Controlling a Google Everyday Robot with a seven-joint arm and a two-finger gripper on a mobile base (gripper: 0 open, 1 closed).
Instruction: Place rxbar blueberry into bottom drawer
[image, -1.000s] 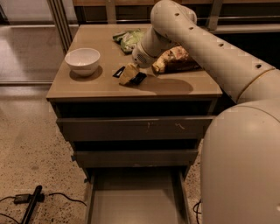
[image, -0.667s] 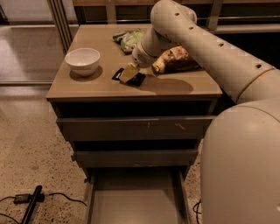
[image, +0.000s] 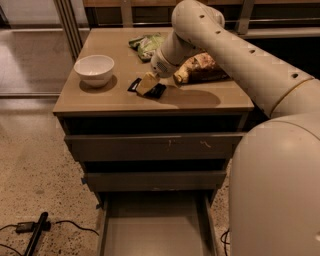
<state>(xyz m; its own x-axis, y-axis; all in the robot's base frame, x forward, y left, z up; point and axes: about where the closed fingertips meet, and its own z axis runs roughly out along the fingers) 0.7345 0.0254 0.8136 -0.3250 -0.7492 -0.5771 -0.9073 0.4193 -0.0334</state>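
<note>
The rxbar blueberry (image: 159, 91), a small flat dark wrapper, lies on the cabinet top (image: 120, 100) near its middle. My gripper (image: 147, 84) is down on top of the bar, and dark ends of the wrapper show on either side of it. The arm reaches in from the upper right. The bottom drawer (image: 155, 227) is pulled out below, and its flat grey floor is bare.
A white bowl (image: 94, 70) stands left of the gripper. A green bag (image: 147, 44) lies behind it and a yellow-brown chip bag (image: 200, 67) to its right. The two upper drawers (image: 155, 147) are shut. A black tool with a cable (image: 34, 236) lies on the floor at left.
</note>
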